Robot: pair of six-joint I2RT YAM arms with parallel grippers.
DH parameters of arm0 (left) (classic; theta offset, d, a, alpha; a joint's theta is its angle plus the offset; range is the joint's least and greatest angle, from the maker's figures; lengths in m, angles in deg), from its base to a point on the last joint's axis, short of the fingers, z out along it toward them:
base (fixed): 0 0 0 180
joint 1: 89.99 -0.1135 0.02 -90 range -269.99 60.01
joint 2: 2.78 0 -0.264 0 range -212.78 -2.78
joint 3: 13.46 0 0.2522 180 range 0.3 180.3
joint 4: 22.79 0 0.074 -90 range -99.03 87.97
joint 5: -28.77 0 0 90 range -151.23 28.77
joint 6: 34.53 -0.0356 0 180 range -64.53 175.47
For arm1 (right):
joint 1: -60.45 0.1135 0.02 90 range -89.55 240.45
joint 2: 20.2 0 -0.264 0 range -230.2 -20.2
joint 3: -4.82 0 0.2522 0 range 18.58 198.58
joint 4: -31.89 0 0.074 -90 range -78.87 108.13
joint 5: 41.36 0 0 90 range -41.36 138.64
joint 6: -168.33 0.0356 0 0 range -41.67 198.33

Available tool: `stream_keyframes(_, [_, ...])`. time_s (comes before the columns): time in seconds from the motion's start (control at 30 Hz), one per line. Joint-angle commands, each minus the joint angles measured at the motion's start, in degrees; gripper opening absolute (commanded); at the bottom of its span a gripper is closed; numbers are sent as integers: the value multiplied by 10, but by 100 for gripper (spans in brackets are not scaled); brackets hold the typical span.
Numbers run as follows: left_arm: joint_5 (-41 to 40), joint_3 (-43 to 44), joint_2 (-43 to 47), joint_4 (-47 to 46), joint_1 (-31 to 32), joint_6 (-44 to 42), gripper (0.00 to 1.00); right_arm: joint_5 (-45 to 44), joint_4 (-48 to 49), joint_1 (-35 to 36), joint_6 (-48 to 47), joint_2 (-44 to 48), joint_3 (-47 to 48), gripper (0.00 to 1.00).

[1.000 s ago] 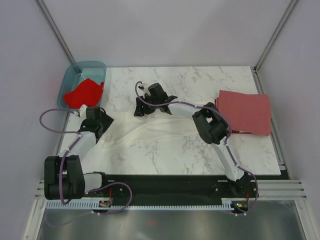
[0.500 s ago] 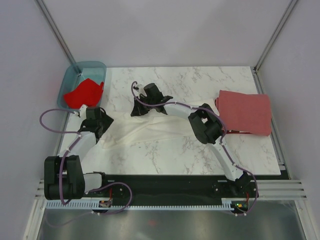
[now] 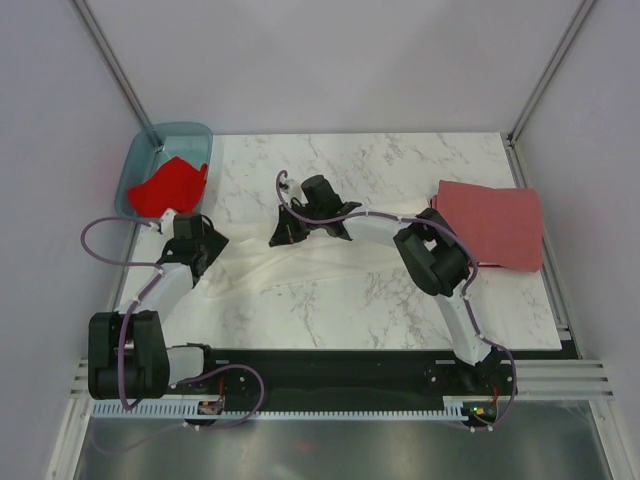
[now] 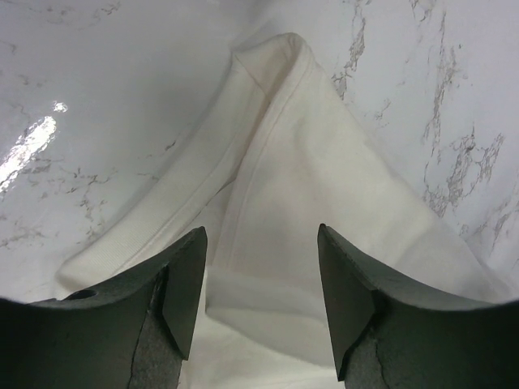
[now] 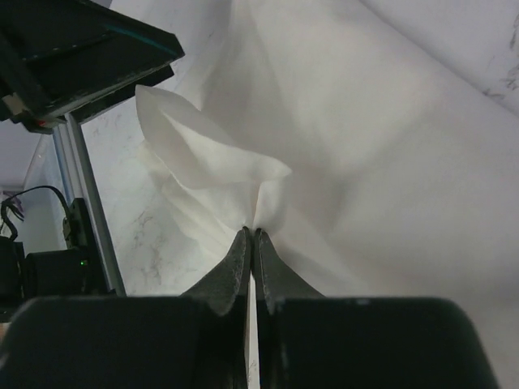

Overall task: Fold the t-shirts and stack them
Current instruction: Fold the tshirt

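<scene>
A white t-shirt (image 3: 310, 262) lies crumpled in a long band across the middle of the marble table; its print is hidden. My right gripper (image 3: 284, 233) (image 5: 252, 235) is shut on a pinched fold of that white t-shirt (image 5: 365, 130) near its far edge. At the shirt's left end my left gripper (image 3: 212, 248) (image 4: 261, 243) hovers open, with a folded corner of the white cloth (image 4: 300, 186) below the gap between its jaws. A dull brick-red t-shirt (image 3: 490, 222) lies folded flat at the right. The bright red t-shirt (image 3: 168, 185) sits bunched in the tub.
A translucent teal tub (image 3: 150, 150) stands at the back left corner, just behind the left gripper. Metal posts (image 3: 110, 70) rise at the table's back corners. The right arm's links (image 3: 430, 255) stretch over the shirt's right part.
My right gripper has shut on a fold of the white t-shirt, after swinging a little left and back right. The left gripper has barely moved and stays open.
</scene>
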Motion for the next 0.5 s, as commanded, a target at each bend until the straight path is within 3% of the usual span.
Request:
stream_keyframes(0.0, [2, 4, 14, -19, 4, -17, 64, 26, 56, 4, 10, 73, -52, 6])
stream_keyframes(0.47, [-6, 2, 38, -13, 7, -27, 64, 15, 168, 5, 81, 171, -273, 13])
